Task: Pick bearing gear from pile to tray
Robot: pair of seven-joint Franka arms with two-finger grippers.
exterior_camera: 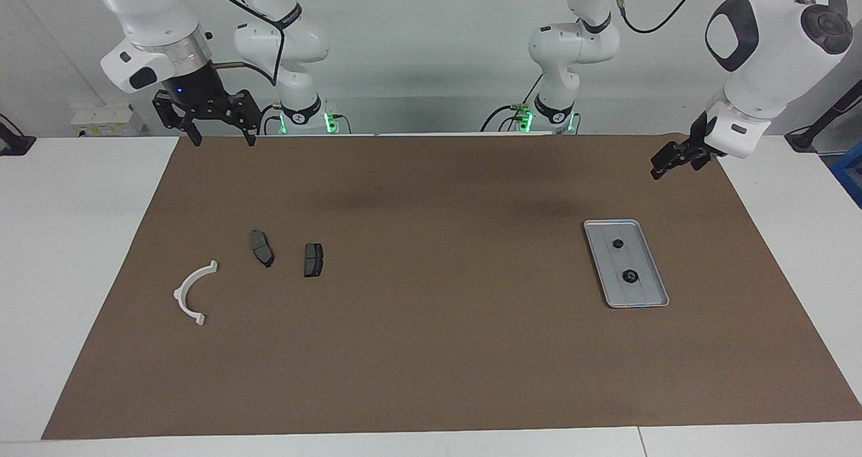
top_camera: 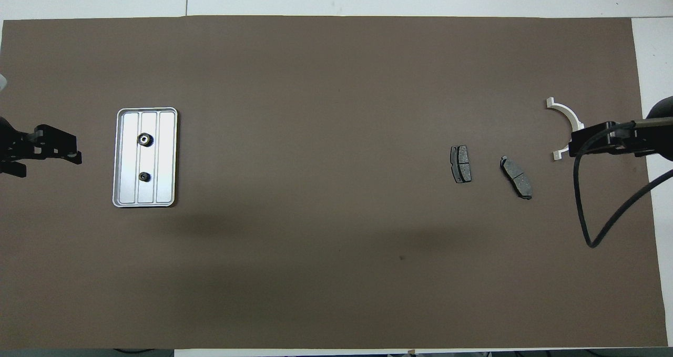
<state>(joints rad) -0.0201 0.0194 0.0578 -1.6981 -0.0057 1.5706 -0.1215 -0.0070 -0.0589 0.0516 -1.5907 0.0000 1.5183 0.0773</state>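
The silver tray (exterior_camera: 641, 255) lies at the left arm's end of the brown mat, and it also shows in the overhead view (top_camera: 165, 157). Two small black round pieces (exterior_camera: 616, 243) (exterior_camera: 630, 276) lie in it. The pile lies at the right arm's end: a white curved arc (exterior_camera: 194, 294) and two dark brake pads (exterior_camera: 261, 248) (exterior_camera: 313, 260). My left gripper (exterior_camera: 660, 169) hangs empty in the air over the mat's short edge beside the tray. My right gripper (exterior_camera: 222, 134) is open and empty, raised over the mat's edge by its base.
The brown mat (exterior_camera: 431, 349) covers most of the white table. In the overhead view the right gripper (top_camera: 575, 141) and its black cable (top_camera: 583, 210) cover part of the white arc (top_camera: 565, 112).
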